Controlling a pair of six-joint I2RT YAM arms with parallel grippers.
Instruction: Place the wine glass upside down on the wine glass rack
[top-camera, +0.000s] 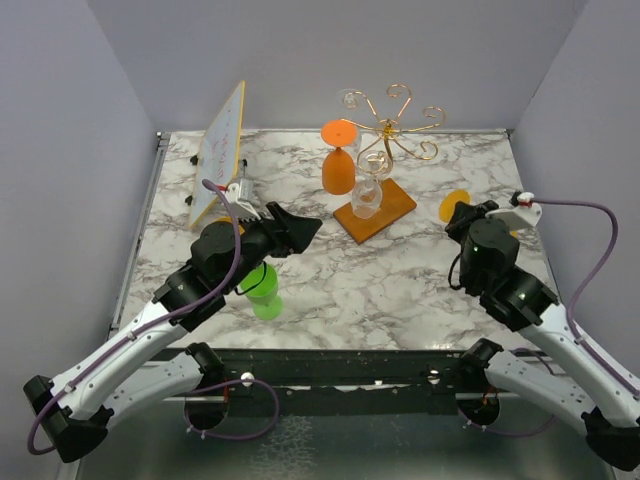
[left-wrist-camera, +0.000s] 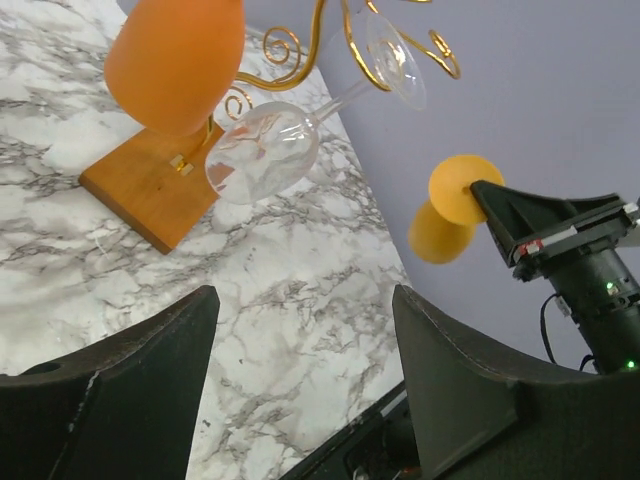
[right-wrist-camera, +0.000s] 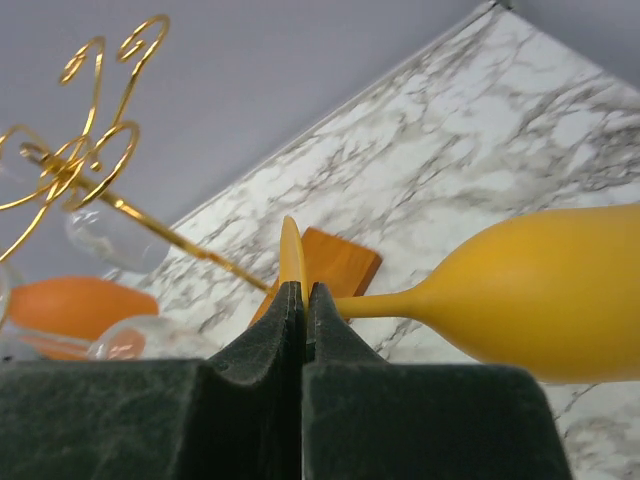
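The wine glass rack is gold wire on a brown wooden base. An orange glass and a clear glass hang from it upside down. My right gripper is shut on the thin foot of a yellow wine glass, held upside down right of the rack, and the same yellow wine glass shows from above. My left gripper stands open and empty, left of the base. Its wrist view shows the fingers wide apart over bare marble, with the clear glass ahead.
A green glass sits on the marble table under my left arm. A tilted whiteboard stands at the back left. Grey walls close the table on three sides.
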